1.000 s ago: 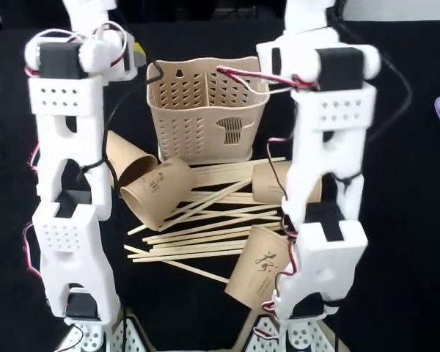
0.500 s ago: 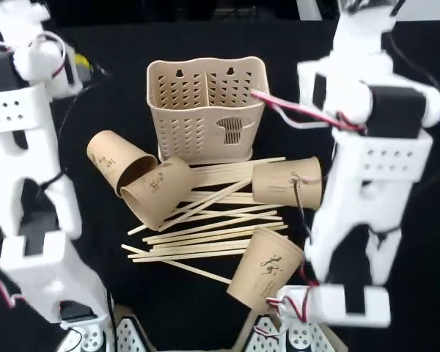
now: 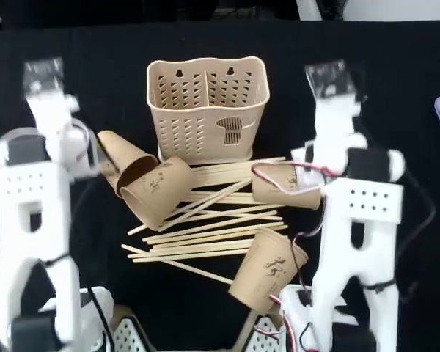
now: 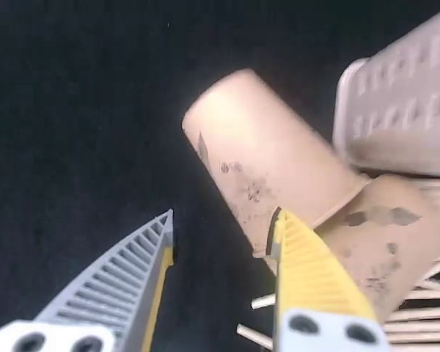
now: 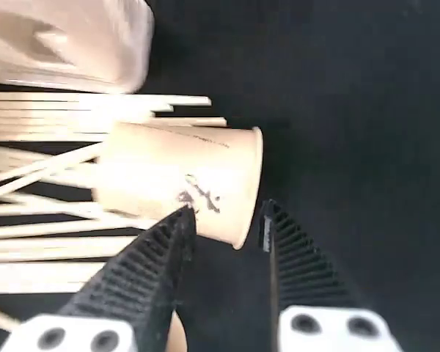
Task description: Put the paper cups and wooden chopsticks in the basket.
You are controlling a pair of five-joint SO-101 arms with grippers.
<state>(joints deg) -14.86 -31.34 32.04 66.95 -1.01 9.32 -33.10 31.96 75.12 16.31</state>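
Brown paper cups (image 3: 158,192) lie tipped on their sides before both arms, none yet put away. Nearest the outermost cup (image 4: 271,161) is the left gripper (image 4: 224,216), one ribbed finger grey and one yellow, spread wide and empty; that cup's mouth touches a second cup (image 4: 381,242). Parted and empty too, the black right gripper (image 5: 227,209) has its tips either side of the rim of the right-side cup (image 5: 176,180), which lies across the ends of the pale wooden chopsticks (image 3: 213,220). A fourth cup (image 3: 268,268) sits at the heap's near edge, and the beige perforated two-compartment plastic basket (image 3: 207,110) stands upright behind. As I judge it, a hard squeeze could crumple thin card, a glancing finger could roll a cup away, the touching pair might come up together, and lifting the right-side cup could scatter sticks. Each cup carries dark print, too small to read; the basket shows a cut-out motif, no words.
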